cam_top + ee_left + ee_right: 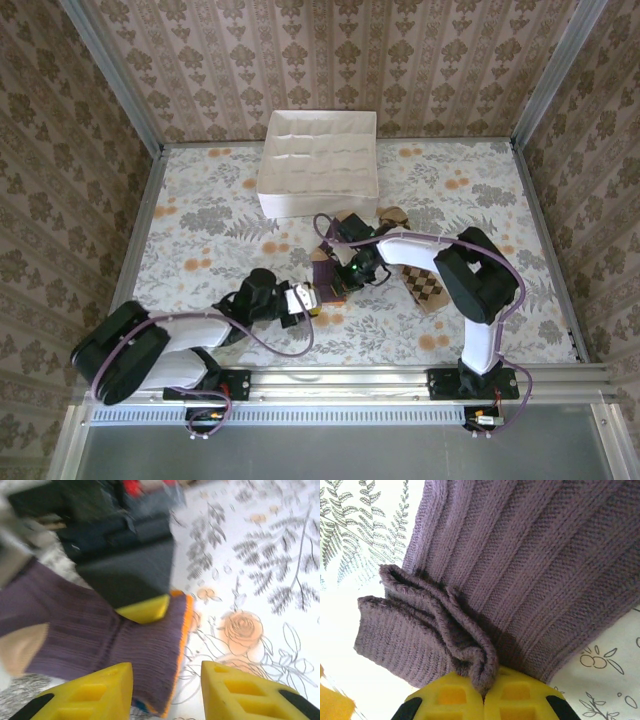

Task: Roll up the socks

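The dark purple sock lies on the flowered table, its orange-edged cuff to the front and a tan patch at the left. My left gripper is open; the cuff edge lies between its yellow fingers, nearer the right one. My right gripper is shut on a bunched fold of the purple sock; one of its yellow fingertips rests on the sock in the left wrist view. From above, both grippers meet at the purple sock. The checked sock lies flat beside the right arm.
A white box stands at the back middle of the table. Patterned walls close in the table on three sides, and a metal rail runs along the near edge. Both arms crowd the table's middle.
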You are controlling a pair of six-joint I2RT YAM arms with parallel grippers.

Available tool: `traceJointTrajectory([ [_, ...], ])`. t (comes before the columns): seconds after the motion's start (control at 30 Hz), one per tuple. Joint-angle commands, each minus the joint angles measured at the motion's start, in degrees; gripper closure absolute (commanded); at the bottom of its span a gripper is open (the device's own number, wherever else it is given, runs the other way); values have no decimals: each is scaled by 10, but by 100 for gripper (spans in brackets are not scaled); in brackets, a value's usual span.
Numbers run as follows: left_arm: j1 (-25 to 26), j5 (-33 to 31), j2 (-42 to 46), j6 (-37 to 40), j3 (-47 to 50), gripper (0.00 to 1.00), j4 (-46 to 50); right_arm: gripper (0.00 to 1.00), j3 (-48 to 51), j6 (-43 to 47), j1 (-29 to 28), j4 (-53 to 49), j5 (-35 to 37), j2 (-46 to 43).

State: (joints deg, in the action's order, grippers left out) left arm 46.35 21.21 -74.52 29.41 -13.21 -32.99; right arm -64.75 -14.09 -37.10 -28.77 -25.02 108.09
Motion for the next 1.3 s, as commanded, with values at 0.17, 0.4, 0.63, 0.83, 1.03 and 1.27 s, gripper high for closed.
traceJointTrajectory([
  [0.17,10,-24,-95,93,-68,62,9,98,31,37,26,-117,38,50],
  [0.4,32,-38,-143,111,-78,62,25,97,27,50,38,-134,30,53],
  [0.63,66,-55,-129,111,-74,47,53,96,23,56,51,-152,23,65],
  [0.83,81,-79,-146,98,-77,57,65,96,20,60,56,-166,28,61],
  [1.03,96,-119,-156,68,-95,94,81,87,32,55,64,-161,17,29],
  [1.27,91,-92,-147,35,-123,100,148,58,72,43,82,-96,-38,-53],
])
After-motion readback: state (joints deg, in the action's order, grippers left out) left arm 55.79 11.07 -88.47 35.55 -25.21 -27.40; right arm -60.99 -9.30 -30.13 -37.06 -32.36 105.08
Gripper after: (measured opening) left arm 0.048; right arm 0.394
